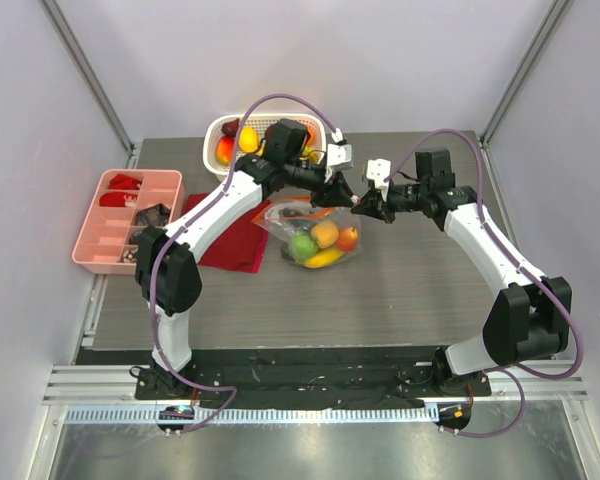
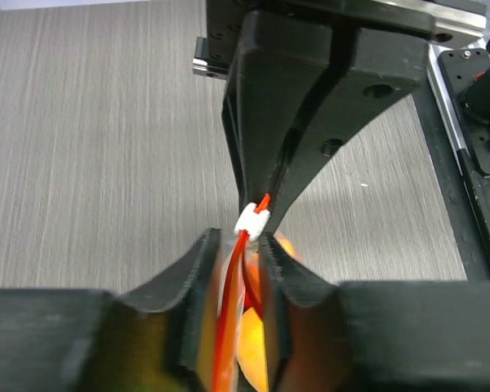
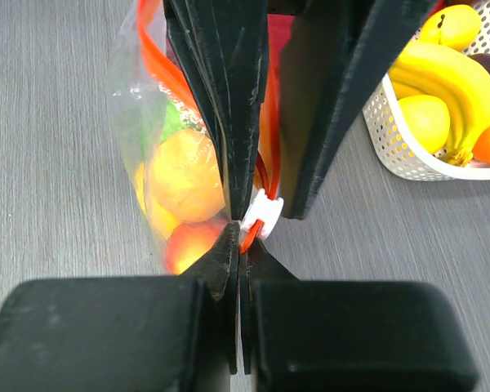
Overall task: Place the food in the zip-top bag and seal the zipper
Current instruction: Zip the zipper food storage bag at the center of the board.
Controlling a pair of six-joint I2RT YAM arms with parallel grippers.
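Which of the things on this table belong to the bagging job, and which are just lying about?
Job in hand:
- bag
- zipper with its white slider
- fruit

Lying about:
- white basket
- pink tray
- red cloth

Clear zip-top bag (image 1: 277,225) mid-table, food (image 1: 325,234) inside, orange-red zipper (image 2: 226,343), white tip (image 2: 251,219)

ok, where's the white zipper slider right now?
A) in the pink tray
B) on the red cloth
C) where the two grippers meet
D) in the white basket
C: both wrist views show the white slider on the zipper right where the left gripper and right gripper meet.
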